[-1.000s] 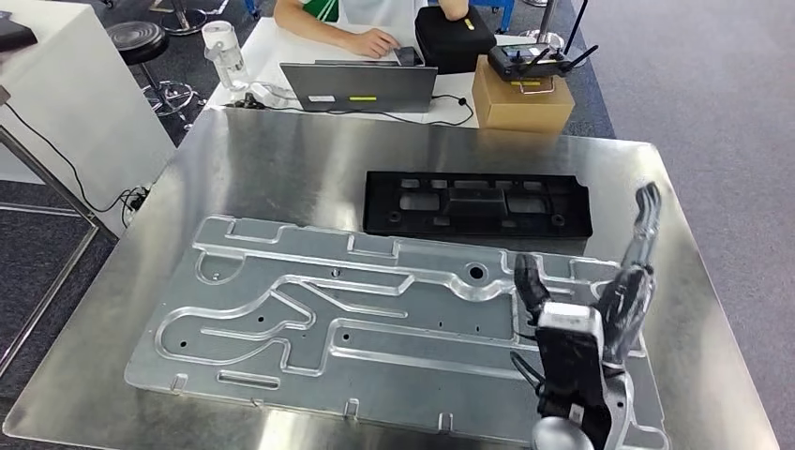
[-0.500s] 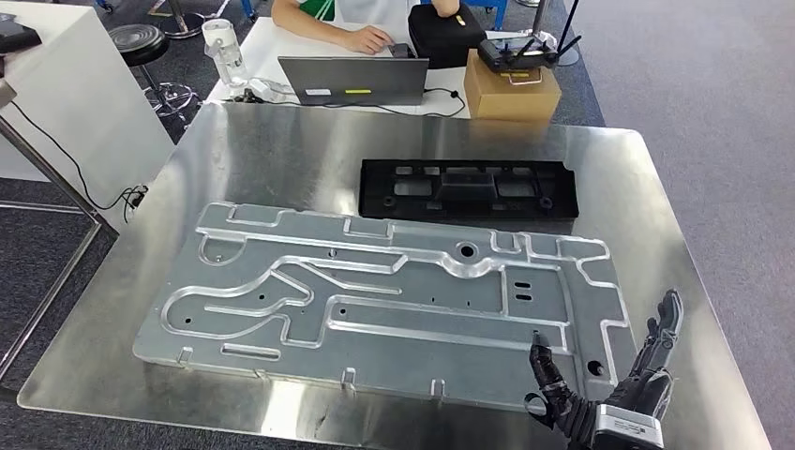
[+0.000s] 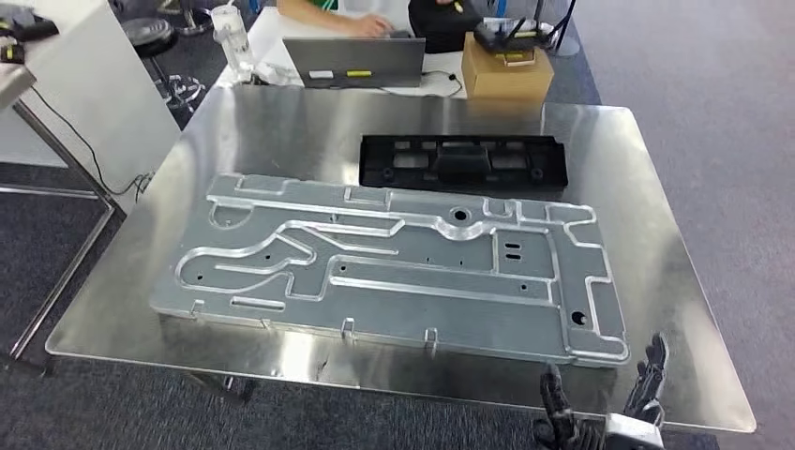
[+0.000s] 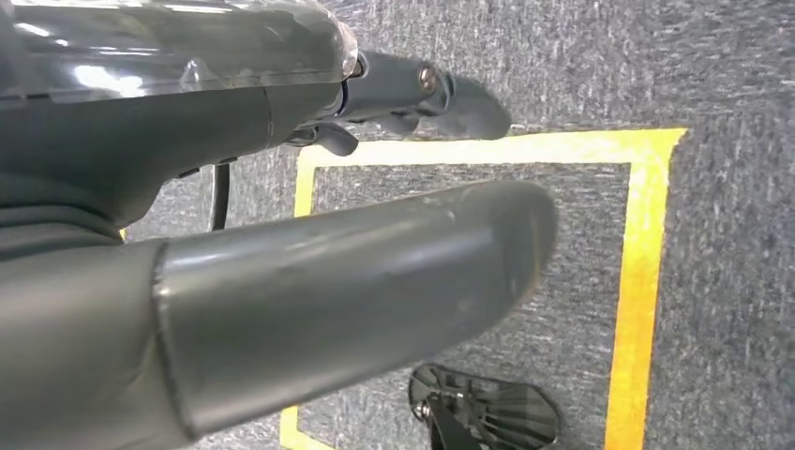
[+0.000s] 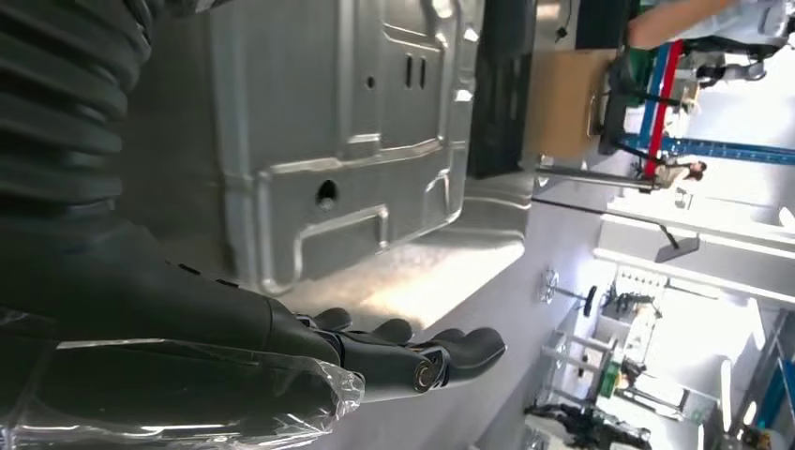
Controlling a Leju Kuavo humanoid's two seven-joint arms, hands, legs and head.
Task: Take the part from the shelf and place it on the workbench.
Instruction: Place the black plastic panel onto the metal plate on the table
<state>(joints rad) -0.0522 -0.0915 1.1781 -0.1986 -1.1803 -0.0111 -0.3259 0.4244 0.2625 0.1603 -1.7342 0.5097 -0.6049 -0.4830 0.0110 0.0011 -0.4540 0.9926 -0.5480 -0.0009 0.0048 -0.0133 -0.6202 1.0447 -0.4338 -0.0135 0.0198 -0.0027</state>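
Silver metal part (image 3: 394, 267), a large flat plate with raised ribs and several holes, lies flat on the workbench (image 3: 300, 141), which has a shiny steel top. It takes most of the near half of the top, and its near long edge lies close to the near edge of the bench. In the right wrist view the same part (image 5: 328, 122) is seen with 1 corner near the bench edge.

Behind the part, just apart from its far edge, lies a black plastic frame (image 3: 464, 165), also flat on the bench.

The right hand (image 3: 609, 412) is at the near right corner of the bench, low in the head view, below the right end of the part and not touching it. It holds nothing and its fingers are spread and point upward. In the right wrist view the dark fingers (image 5: 403, 356) are stretched out with nothing between them, in front of the bench edge.

The left hand (image 4: 281, 262) hangs over a grey carpet floor with a yellow tape line (image 4: 647, 281); I cannot tell how its fingers stand.

Beyond the bench stands a white table with a laptop (image 3: 354, 63), a cardboard box (image 3: 507, 75) and a clear bottle (image 3: 231, 37). A person (image 3: 347, 9) sits there with a hand near the laptop.
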